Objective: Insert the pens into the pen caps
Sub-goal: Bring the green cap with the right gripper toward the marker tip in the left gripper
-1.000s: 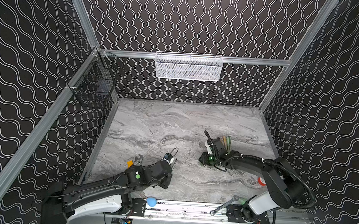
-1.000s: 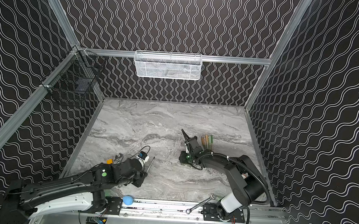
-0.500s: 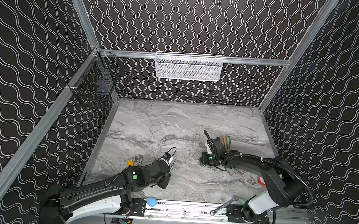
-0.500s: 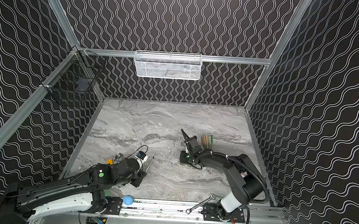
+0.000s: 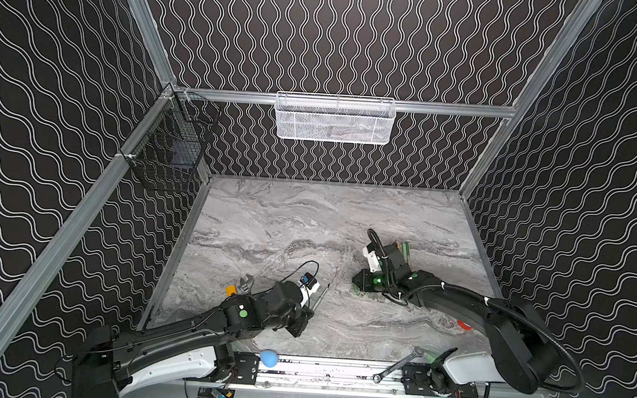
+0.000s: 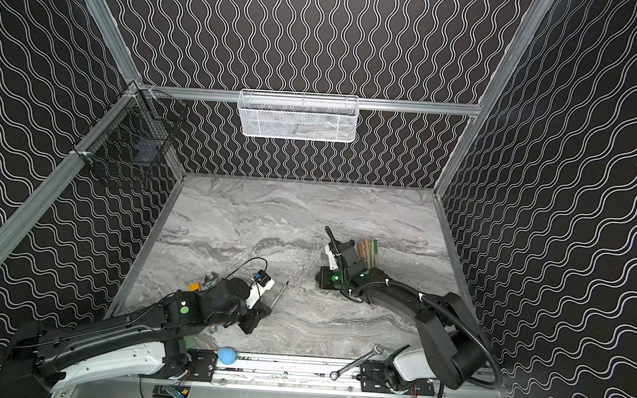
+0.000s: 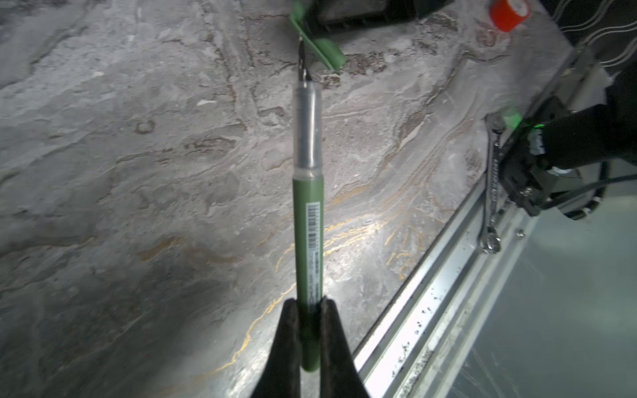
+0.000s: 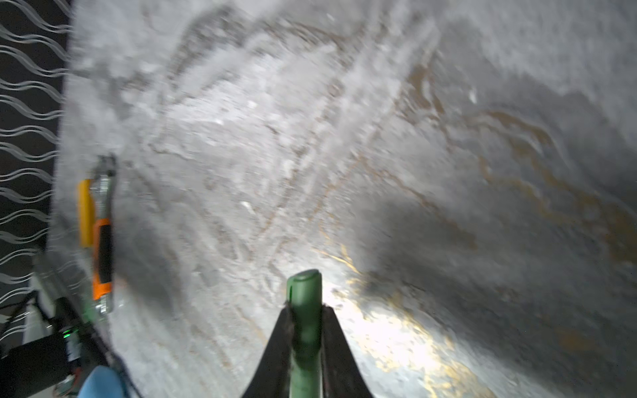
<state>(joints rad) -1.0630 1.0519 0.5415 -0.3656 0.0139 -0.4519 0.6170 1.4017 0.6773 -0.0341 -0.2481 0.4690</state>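
Observation:
My left gripper point(image 7: 308, 303) is shut on the rear end of a dark green pen point(image 7: 309, 213). The pen's clear front section and dark tip point at a green pen cap point(image 7: 324, 51). That same cap point(image 8: 305, 296) is clamped in my shut right gripper point(image 8: 305, 310). In both top views the left gripper point(image 5: 310, 313) point(image 6: 266, 310) holds the pen point(image 5: 322, 295) point(image 6: 280, 293) near the front middle, and the right gripper point(image 5: 359, 286) point(image 6: 320, 279) sits a little apart to its right. Several tan and green pens point(image 5: 404, 250) point(image 6: 368, 253) lie behind the right wrist.
An orange-handled adjustable wrench point(image 8: 102, 237) and a yellow block point(image 5: 231, 290) lie by the left arm. A steel wrench point(image 5: 397, 366) and a blue ball point(image 5: 269, 358) rest on the front rail. A red object point(image 5: 464, 325) sits front right. A white basket point(image 5: 333, 117) hangs on the back wall, a black wire one point(image 5: 168, 153) on the left.
My right gripper's jaws have closed onto the green cap. The left arm has shifted only slightly, still holding the pen.

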